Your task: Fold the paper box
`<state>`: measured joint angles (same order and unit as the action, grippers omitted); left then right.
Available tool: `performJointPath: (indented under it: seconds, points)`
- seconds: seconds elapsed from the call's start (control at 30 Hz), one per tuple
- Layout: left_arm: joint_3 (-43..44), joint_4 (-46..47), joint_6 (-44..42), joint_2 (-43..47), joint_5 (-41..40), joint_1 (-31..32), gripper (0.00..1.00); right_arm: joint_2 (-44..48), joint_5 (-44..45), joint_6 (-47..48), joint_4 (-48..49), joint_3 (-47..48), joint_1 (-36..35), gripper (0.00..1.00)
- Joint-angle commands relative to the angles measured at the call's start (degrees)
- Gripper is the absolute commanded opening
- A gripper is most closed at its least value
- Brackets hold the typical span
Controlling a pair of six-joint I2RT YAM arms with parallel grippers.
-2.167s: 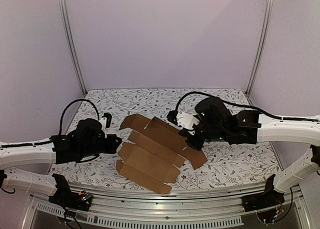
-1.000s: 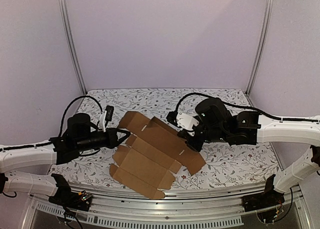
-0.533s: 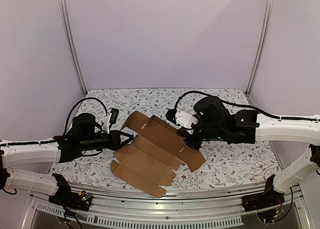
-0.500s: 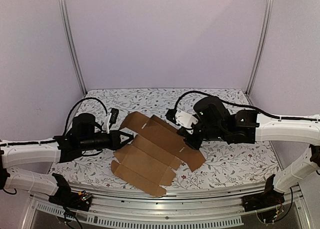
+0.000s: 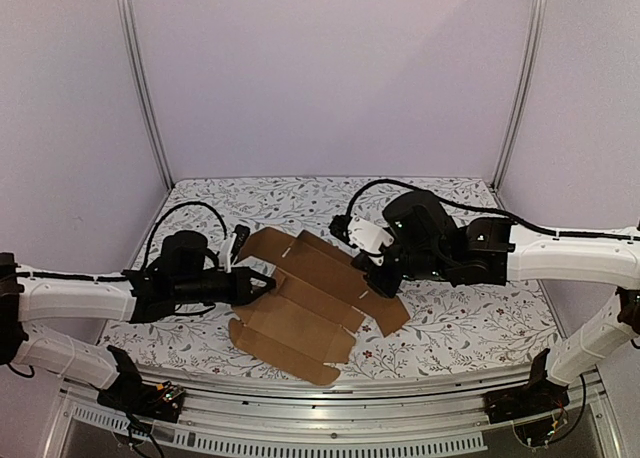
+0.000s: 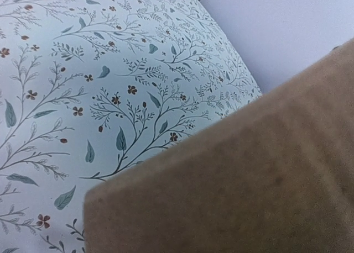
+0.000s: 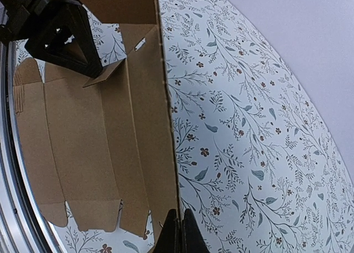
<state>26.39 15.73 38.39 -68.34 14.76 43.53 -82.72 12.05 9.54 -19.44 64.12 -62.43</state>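
The box (image 5: 300, 308) is pushed at one flap by the left gripper (image 5: 260, 283) and clamped at the opposite edge by the right gripper (image 7: 180, 232).

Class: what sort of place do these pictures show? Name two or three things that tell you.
Probably a robot test booth: plain walls and metal posts enclose a table with a flowered cloth, a left arm and right arm are mounted at its near edge, and a cardboard sheet sits between them.

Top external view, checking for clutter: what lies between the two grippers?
The flat brown die-cut cardboard sheet fills the stretch between the left gripper and the right gripper, shown in the top view.
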Motion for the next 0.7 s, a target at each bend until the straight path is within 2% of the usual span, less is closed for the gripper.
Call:
performJointPath:
  seconds: [0.0, 0.3, 0.67]
  points:
    - [1.6, 0.8, 0.9, -2.0, -2.1, 1.2, 0.00, -0.7, 0.2, -1.4, 1.2, 1.5, 0.2, 0.00]
    - [2.0, -0.3, 1.5, -2.1, -5.9, 1.7, 0.00, -1.0, 0.2, -1.6, 1.0, 1.1, 0.3, 0.00]
    - [1.1, -11.0, 0.0, 6.9, -7.8, 1.6, 0.00, -3.1, 7.4, 2.8, -2.4, 2.8, -0.6, 0.00]
